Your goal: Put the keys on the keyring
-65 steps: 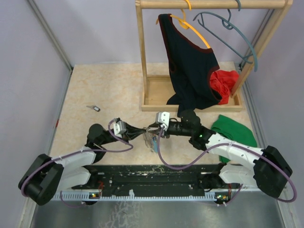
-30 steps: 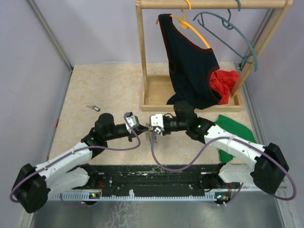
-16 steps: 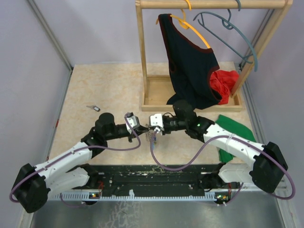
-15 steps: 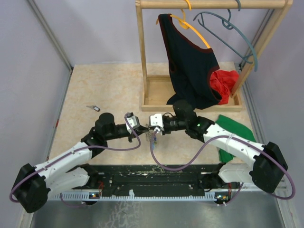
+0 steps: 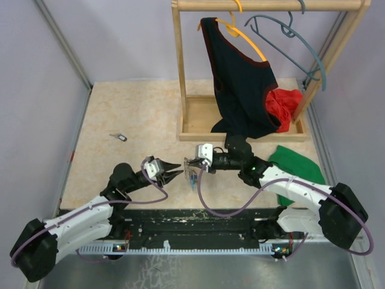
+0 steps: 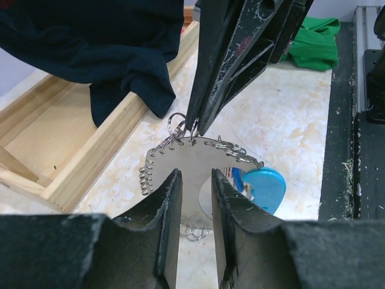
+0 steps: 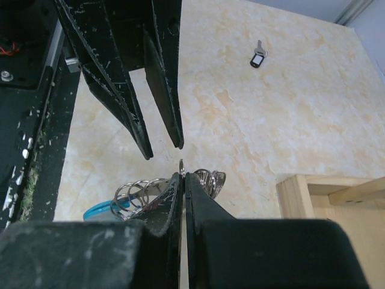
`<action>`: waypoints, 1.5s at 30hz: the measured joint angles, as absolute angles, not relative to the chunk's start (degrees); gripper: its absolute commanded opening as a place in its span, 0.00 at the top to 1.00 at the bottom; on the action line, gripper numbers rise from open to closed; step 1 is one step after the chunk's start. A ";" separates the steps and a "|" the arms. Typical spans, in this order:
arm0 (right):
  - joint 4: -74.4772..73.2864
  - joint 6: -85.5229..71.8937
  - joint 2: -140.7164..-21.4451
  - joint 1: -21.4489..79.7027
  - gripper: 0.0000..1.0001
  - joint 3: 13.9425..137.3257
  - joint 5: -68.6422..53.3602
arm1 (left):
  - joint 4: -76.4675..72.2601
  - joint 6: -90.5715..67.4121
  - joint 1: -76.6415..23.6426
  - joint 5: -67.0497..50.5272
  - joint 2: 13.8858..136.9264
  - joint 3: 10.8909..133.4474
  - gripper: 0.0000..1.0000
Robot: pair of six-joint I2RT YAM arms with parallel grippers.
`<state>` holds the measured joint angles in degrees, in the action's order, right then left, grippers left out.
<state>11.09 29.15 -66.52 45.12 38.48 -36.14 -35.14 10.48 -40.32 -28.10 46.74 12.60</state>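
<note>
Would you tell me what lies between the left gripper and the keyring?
Nothing: the right wrist view shows only bare tabletop behind the short gap between the left gripper and the keyring.

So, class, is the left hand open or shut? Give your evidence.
Open: the fingers of the left hand stand apart in its wrist view, a gap between them.

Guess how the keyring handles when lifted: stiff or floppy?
Likely stiff: the keyring is a flat grey plate with small wire rings along its edge, pinched at one spot by the right gripper. Probably light. Its thicker blue section may make it swing or tilt.
</note>
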 measured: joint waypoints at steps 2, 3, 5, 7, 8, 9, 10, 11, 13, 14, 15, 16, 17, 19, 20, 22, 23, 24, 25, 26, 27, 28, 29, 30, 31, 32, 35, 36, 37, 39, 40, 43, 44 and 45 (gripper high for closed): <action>16.12 26.22 -66.48 45.12 1.00 35.94 -36.45 | -38.70 9.47 -40.05 -27.94 46.85 10.59 0.66; 17.96 25.08 -66.48 45.12 1.00 35.14 -36.58 | -40.73 8.88 -39.97 -27.94 47.07 9.76 0.66; 21.74 22.33 -66.48 45.12 1.00 33.01 -36.60 | -44.77 7.81 -39.81 -27.99 48.10 8.60 0.66; 25.45 20.14 -66.48 45.10 1.00 31.16 -36.62 | -48.53 6.92 -39.75 -28.10 49.63 7.92 0.67; 26.94 19.16 -66.48 45.10 1.00 30.55 -36.60 | -50.39 6.42 -39.72 -28.14 50.54 7.75 0.68; 28.08 18.26 -66.48 45.08 1.00 29.95 -36.56 | -51.57 6.09 -39.72 -28.18 51.24 7.73 0.68; 29.04 17.39 -66.48 45.08 1.00 29.61 -36.53 | -53.41 5.72 -39.70 -28.34 52.27 7.73 0.69; 30.11 16.51 -66.48 45.08 1.00 29.21 -36.53 | -54.11 5.52 -39.70 -28.40 52.71 7.73 0.70; 32.18 15.16 -66.46 45.08 1.00 28.47 -36.53 | -56.36 4.89 -39.70 -28.69 54.11 7.73 0.71; 33.50 14.41 -66.46 45.08 1.00 27.97 -36.56 | -57.04 4.64 -39.70 -28.86 54.63 7.73 0.72; 34.61 13.76 -66.43 45.08 1.00 27.35 -36.58 | -57.89 4.45 -39.68 -29.12 55.22 7.73 0.73; 35.92 13.17 -66.43 45.08 1.00 26.79 -36.56 | -58.57 4.25 -39.62 -29.36 55.75 7.73 0.73; 36.93 12.60 -66.43 45.08 1.00 26.22 -36.58 | -59.11 4.08 -39.59 -29.65 56.16 7.73 0.74; 38.81 11.33 -66.48 45.08 1.00 25.47 -36.73 | -59.86 3.79 -39.59 -30.26 56.75 7.73 0.75; 39.64 10.76 -66.59 45.08 1.00 25.39 -36.77 | -60.16 3.66 -39.59 -30.46 56.95 7.73 0.75; 41.65 9.80 -67.07 45.08 1.00 25.10 -36.86 | -60.64 3.55 -39.59 -30.87 57.14 7.73 0.76; 42.61 9.28 -67.33 45.08 1.00 24.91 -36.88 | -60.82 3.46 -39.59 -31.05 57.19 7.73 0.76; 43.75 8.86 -67.66 45.08 1.00 24.67 -36.91 | -60.95 3.42 -39.59 -31.14 57.19 7.73 0.76; 44.64 8.34 -67.94 45.08 1.00 24.45 -36.88 | -61.06 3.40 -39.59 -31.22 57.19 7.73 0.76; 45.32 8.01 -68.18 45.08 1.00 24.29 -36.95 | -61.12 3.38 -39.59 -31.31 57.19 7.73 0.76; 45.98 7.60 -68.51 45.08 1.00 24.21 -36.95 | -61.14 3.36 -39.59 -31.35 57.19 7.73 0.77; 46.54 7.40 -68.77 45.08 1.00 24.16 -36.99 | -61.23 3.36 -39.59 -31.38 57.19 7.73 0.77; 47.22 7.16 -69.08 45.08 1.00 24.05 -37.06 | -61.30 3.31 -39.59 -31.44 57.19 7.73 0.78; 47.48 6.83 -69.23 45.08 1.00 24.03 -37.10 | -61.34 3.27 -39.59 -31.53 57.19 7.73 0.79; 47.75 6.66 -69.41 45.08 1.00 24.01 -37.12 | -61.36 3.22 -39.59 -31.55 57.19 7.73 0.80; 48.27 6.35 -69.63 45.08 1.00 23.99 -37.19 | -61.36 3.22 -39.59 -31.59 57.19 7.73 0.82; 48.95 5.85 -69.91 45.08 1.00 23.99 -37.17 | -61.36 3.18 -39.59 -31.66 57.19 7.73 0.93; 49.04 5.74 -69.93 45.08 1.00 23.99 -37.19 | -61.36 3.18 -39.59 -31.70 57.19 7.73 0.96; 49.10 5.72 -69.93 45.08 1.00 23.99 -37.21 | -61.34 3.16 -39.59 -31.73 57.19 7.73 0.99; 49.17 5.72 -69.93 45.08 1.00 23.99 -37.17 | -61.32 3.18 -39.57 -31.79 57.12 7.73 1.00; 49.17 5.74 -69.93 45.08 1.00 23.99 -37.15 | -61.30 3.18 -39.48 -31.81 57.06 7.73 1.00; 48.47 5.80 -69.69 45.08 0.88 23.99 -36.97 | -60.25 3.33 -39.48 -31.86 56.29 7.73 1.00; 47.77 5.91 -69.30 45.10 0.83 23.99 -36.77 | -59.75 3.51 -39.48 -31.90 55.99 7.77 1.00; 46.81 5.93 -68.75 45.10 0.78 23.99 -36.49 | -58.78 3.90 -39.48 -31.94 55.51 7.90 1.00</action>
